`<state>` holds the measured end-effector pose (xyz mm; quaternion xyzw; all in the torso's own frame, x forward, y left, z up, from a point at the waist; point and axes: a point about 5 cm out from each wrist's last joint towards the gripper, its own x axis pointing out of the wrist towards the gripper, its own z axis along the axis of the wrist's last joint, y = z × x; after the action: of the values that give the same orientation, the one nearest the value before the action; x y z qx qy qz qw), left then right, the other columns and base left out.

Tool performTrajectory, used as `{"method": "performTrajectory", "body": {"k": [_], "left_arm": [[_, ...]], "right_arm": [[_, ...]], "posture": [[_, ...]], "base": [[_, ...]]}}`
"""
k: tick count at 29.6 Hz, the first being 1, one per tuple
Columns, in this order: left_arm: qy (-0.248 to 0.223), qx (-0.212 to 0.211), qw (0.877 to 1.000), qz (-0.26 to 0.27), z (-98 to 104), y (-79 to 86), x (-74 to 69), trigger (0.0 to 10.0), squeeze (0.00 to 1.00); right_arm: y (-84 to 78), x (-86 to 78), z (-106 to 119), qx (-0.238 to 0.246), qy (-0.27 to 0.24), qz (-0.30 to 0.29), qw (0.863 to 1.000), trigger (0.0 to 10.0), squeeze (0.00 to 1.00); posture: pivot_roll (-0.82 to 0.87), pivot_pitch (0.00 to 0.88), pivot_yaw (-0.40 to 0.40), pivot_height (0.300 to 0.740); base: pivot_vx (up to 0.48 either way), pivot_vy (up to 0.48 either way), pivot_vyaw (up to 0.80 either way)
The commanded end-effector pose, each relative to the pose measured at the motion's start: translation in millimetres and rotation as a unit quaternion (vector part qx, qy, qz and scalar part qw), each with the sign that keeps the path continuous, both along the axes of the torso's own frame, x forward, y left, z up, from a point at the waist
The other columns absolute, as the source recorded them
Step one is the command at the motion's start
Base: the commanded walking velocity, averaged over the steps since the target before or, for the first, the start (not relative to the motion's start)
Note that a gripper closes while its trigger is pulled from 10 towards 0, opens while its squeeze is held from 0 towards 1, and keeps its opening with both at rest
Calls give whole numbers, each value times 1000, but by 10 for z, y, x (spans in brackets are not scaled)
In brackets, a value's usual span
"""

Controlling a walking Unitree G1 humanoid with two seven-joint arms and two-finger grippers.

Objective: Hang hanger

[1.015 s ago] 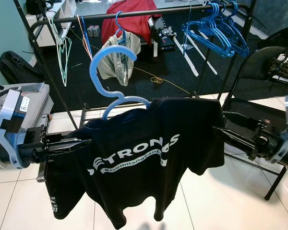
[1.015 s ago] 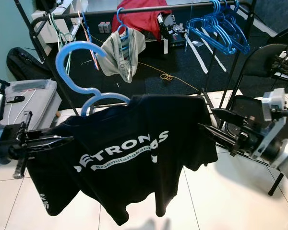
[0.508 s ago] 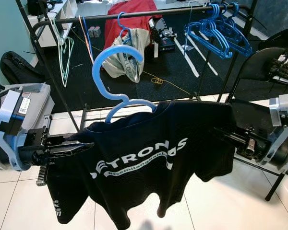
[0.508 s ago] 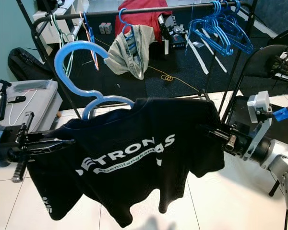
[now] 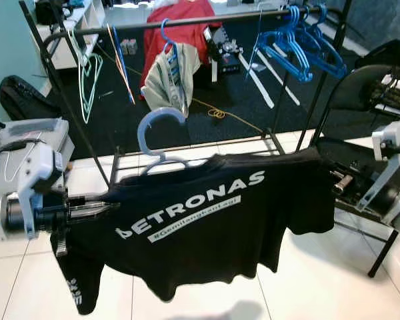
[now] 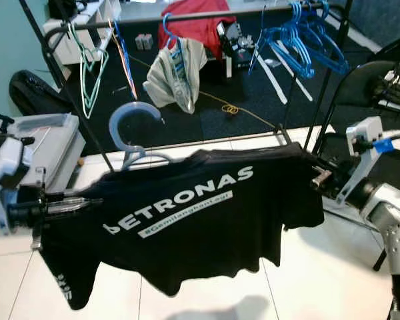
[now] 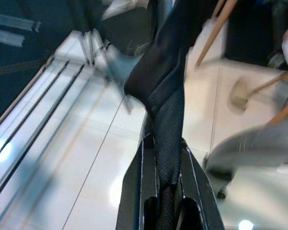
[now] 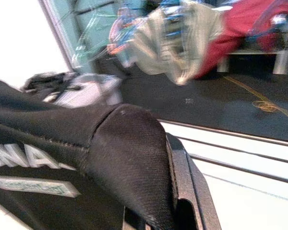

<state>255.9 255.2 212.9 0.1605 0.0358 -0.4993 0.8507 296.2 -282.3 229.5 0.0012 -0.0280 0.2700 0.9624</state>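
Observation:
A black T-shirt (image 5: 207,227) with white PETRONAS lettering hangs on a light blue hanger, whose hook (image 5: 161,137) stands up above the collar. The shirt is stretched between my two arms, in front of the black clothes rail (image 5: 207,20) and below it. My left gripper (image 5: 110,207) is shut on the shirt's left shoulder; in the left wrist view black fabric (image 7: 168,86) is pinched between the fingers (image 7: 134,182). My right gripper (image 6: 317,179) is at the right shoulder with its fingertips under the cloth. In the right wrist view, fabric (image 8: 120,153) lies against a finger (image 8: 185,177).
On the rail hang a pale garment (image 5: 170,73) on a blue hanger, several empty blue hangers (image 5: 300,40) and teal ones (image 5: 87,80). A red cloth (image 5: 180,20) lies behind. A black folding chair (image 5: 360,93) stands on the right and a grey box (image 5: 27,133) on the left.
The shirt has been pulled flatter and wider between the arms, so its lettering now reads in full. The hanger hook sits lower and looks smaller. The right wrist has moved forward.

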Motion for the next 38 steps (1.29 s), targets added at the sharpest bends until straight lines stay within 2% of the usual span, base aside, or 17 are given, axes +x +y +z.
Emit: {"method": "performTrajectory", "body": {"k": [1,10,12,14,15,19,23,25,26,27,29,30,31,32,34,36,38], "left_arm": [[9,58,996,64,-66,191,51,10000,0],[12,120,978,169,-168,406,199,10000,0],[3,132,970,203,-172,466,257,10000,0],[-16,136,953,269,-153,572,362,10000,0],[-16,136,953,269,-153,572,362,10000,0],[-52,89,927,360,-55,675,494,10000,0],[-52,89,927,360,-55,675,494,10000,0],[-95,-41,915,391,110,566,590,10000,0],[-95,-41,915,391,110,566,590,10000,0],[-108,-111,917,369,180,446,597,10000,0],[-121,-156,920,340,238,340,586,10000,0],[-121,-156,920,340,238,340,586,10000,0],[-117,-199,932,278,280,199,529,10000,0],[-117,-199,932,278,280,199,529,10000,0],[-127,-213,959,134,347,-47,310,10000,0],[-127,-213,959,134,347,-47,310,10000,0],[-108,-163,980,17,294,-141,53,10000,0]], "right_arm": [[-181,33,46,0,-17,-71,997,0,0],[-305,82,128,1,-43,-126,991,0,0],[-310,88,136,-1,-47,-131,990,0,0],[-323,108,151,0,-56,-142,988,0,0],[-323,108,151,0,-56,-142,988,0,0],[-322,134,134,-4,-56,-145,988,0,0],[-322,134,134,-4,-56,-145,988,0,0],[-225,168,12,-12,-37,-137,990,0,0],[-225,168,12,-12,-37,-137,990,0,0],[-154,185,-53,-16,-27,-132,991,0,0],[-106,199,-97,-17,-22,-128,991,0,0],[-106,199,-97,-17,-22,-128,991,0,0],[-78,210,-122,-17,-18,-128,991,0,0],[-78,210,-122,-17,-18,-128,991,0,0],[-102,231,-123,-17,-17,-143,989,0,0],[-102,231,-123,-17,-17,-143,989,0,0],[-204,243,-76,-16,-24,-170,985,0,0]], "posture": [[-74,114,80,740],[-78,118,77,740],[-78,120,78,740],[-78,118,78,740],[-78,118,78,740],[-78,116,80,740],[-78,116,80,740],[-80,109,78,740],[-80,109,78,740],[-80,109,78,740],[-80,109,78,740],[-80,109,78,740],[-81,105,77,740],[-81,105,77,740],[-82,103,77,740],[-82,103,77,740],[-84,106,77,740]], "base": [[0,0,0],[0,0,0],[0,0,0],[0,0,0],[0,0,0],[0,0,0],[0,0,0],[0,0,0],[0,0,0],[0,0,0],[0,0,0],[0,0,0],[0,0,0],[0,0,0],[0,0,0],[0,0,0],[0,0,0]]}}
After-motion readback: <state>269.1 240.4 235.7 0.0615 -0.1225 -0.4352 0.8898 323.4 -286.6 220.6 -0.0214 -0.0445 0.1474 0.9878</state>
